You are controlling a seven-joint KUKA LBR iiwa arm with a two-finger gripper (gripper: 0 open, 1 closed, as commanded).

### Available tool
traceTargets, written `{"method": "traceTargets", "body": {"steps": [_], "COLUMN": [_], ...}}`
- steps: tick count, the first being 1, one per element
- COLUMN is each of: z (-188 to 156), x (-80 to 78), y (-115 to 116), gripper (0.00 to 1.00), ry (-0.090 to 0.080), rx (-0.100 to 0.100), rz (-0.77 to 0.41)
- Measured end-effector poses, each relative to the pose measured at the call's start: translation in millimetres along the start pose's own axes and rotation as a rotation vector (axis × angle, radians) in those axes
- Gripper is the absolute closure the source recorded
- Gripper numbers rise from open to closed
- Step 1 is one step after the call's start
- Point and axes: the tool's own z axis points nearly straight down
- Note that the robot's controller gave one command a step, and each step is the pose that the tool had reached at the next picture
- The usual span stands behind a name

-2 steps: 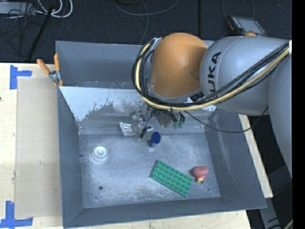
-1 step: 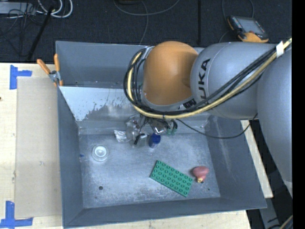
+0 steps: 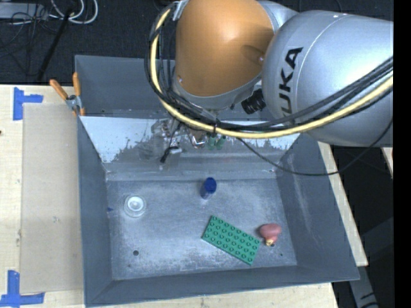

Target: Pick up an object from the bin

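Observation:
My gripper [image 3: 171, 144] hangs under the orange dome at the back of the bin, over the foot of the back wall. Nothing shows between its tips. Nearest to it is a small blue cap-like piece [image 3: 208, 187], lying on the bin floor a little in front of the gripper and to its right. A clear round lid [image 3: 134, 205] rests on the floor to the front left of the gripper.
A flat green studded building plate [image 3: 232, 239] lies slanted at the front right of the floor. A small pink lump [image 3: 270, 232] sits just right of it. The arm and its cables cover the bin's back right corner.

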Motion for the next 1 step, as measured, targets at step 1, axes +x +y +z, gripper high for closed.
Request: {"method": "traceTargets", "body": {"steps": [1], "z": [158.9], "x": [-7.9], "y": [36.4], "gripper": [1.00], "ry": [0.020], "rx": [0.001], "rz": [-0.149]}}
